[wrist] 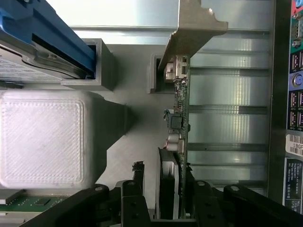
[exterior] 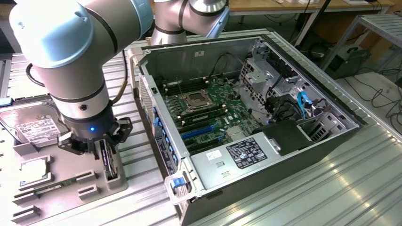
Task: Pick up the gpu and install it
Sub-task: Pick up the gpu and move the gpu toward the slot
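**Gripper (wrist: 164, 182) straddles gpu (wrist: 181, 109) standing in tray (wrist: 137, 94)**

Nearest the wrist camera, we see the black fingers (wrist: 135, 189) spread on either side of the gpu. A gap shows on the cooler side, so nothing is pinched. The gpu stands on edge in a slot of the grey tray, with its silver bracket (wrist: 191, 28) at the far end. In the exterior view, the tray lies on the exterior view's left of the open case (exterior: 264, 193). A hard drive (exterior: 35, 125) rests further back.
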